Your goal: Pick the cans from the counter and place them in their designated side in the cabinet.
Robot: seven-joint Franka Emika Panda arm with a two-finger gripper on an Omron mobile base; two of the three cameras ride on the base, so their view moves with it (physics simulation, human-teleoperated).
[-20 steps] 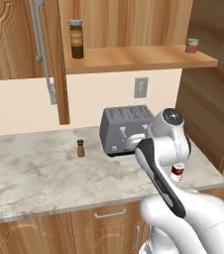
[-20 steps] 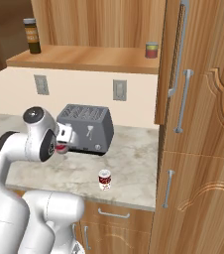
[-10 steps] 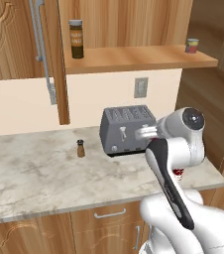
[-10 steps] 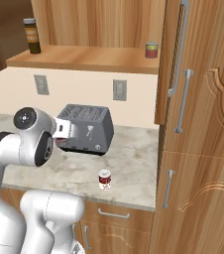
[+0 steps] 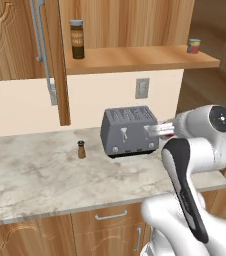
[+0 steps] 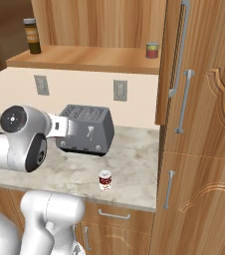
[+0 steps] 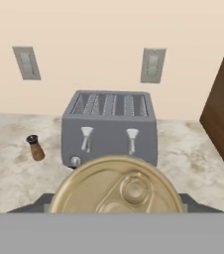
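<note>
Beige counter (image 5: 40, 175) w/ toaster (image 5: 130, 131); gripper (image 7: 117, 211) clamped on can (image 7: 117, 191), red-and-white can (image 6: 105, 180) nr front edge.

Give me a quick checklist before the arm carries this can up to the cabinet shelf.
1. Can held in gripper: ok, the held can sits right at the fingers, lid facing the camera.
2. Fingers squarely on the can: cannot tell, they are hidden behind it.
3. Toaster ahead of the hand: not ok, it is in the forward path, so lift first.
4. Shelf space: ok, open stretch between the dark jar and the reddish can.
5. Second can waiting on the counter: ok, upright near the front edge.
</note>
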